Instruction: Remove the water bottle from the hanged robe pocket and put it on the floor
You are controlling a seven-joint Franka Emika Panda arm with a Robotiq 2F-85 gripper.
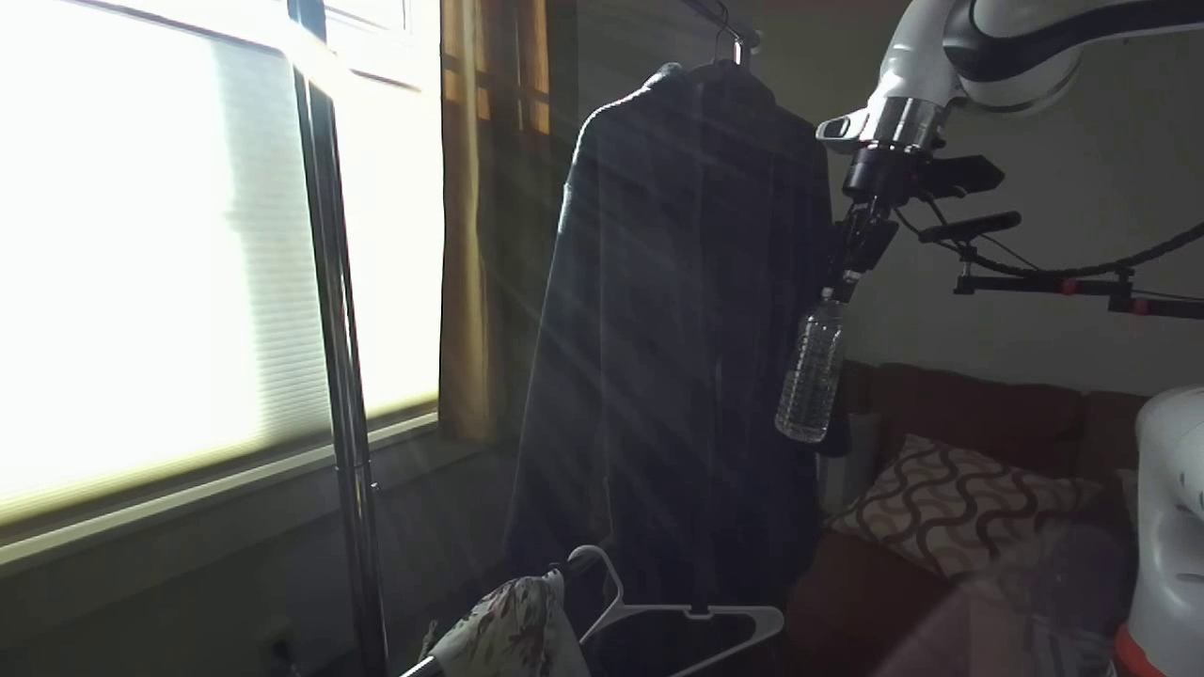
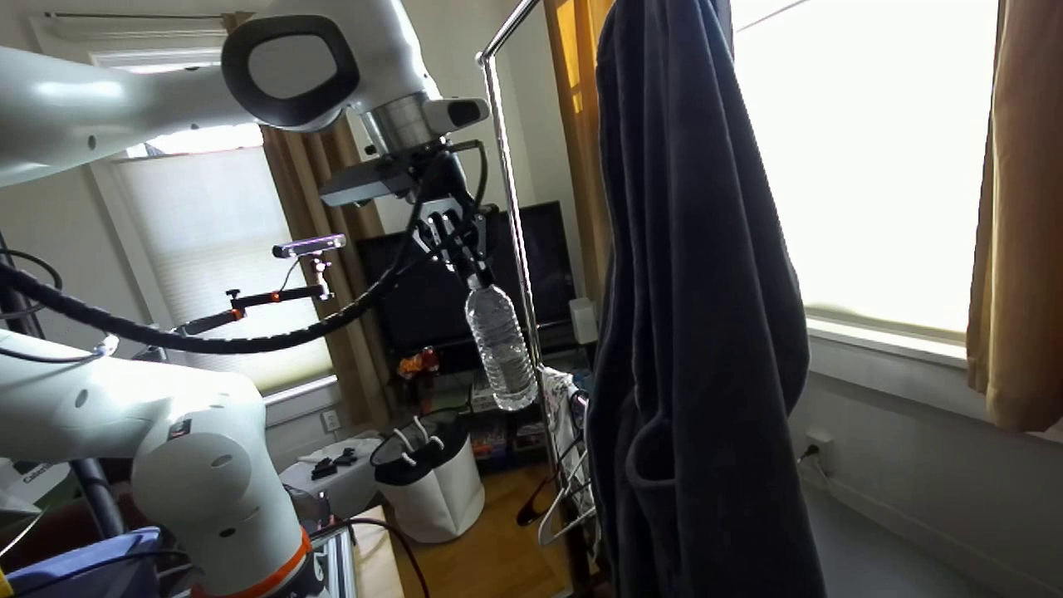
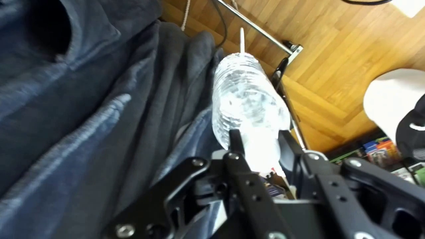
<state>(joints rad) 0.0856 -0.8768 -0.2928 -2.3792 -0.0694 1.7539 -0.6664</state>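
I am observing the gripper (image 3: 261, 146) pinching the water bottle (image 2: 502, 349) at its neck end. The bottle is hanging tilted, base down, beside the robe (image 2: 706, 291) and apart from it, well above the wooden floor (image 3: 332, 43). The robe is hanging from a rail (image 1: 734, 26).
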